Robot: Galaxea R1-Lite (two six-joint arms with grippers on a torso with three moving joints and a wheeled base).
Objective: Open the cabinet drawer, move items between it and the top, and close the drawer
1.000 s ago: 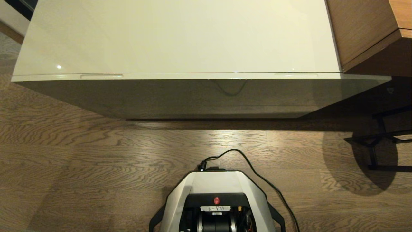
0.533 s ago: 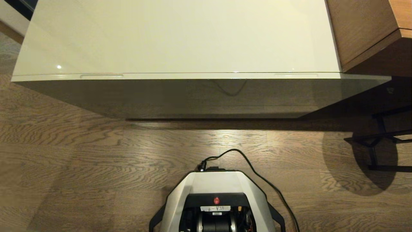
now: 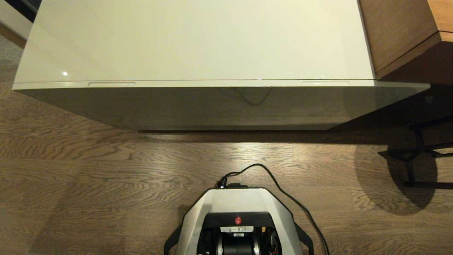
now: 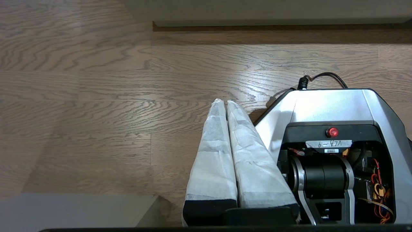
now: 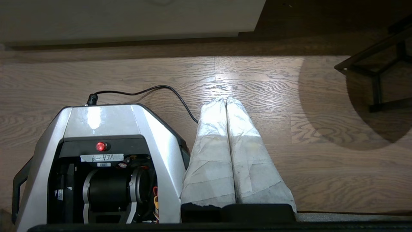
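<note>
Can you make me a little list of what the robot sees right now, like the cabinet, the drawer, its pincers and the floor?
cabinet top: glossy cream-white, nothing on it in view
cabinet drawer: shut, two slim slots at its front edge
left pincer: shut, holding nothing, parked beside the robot base
right pincer: shut, holding nothing, parked on the base's other side
floor: brown wood planks
black cable: plugged into the base, trailing over the floor
brown wooden furniture: right of the cabinet
slippers, paper roll: not in view
</note>
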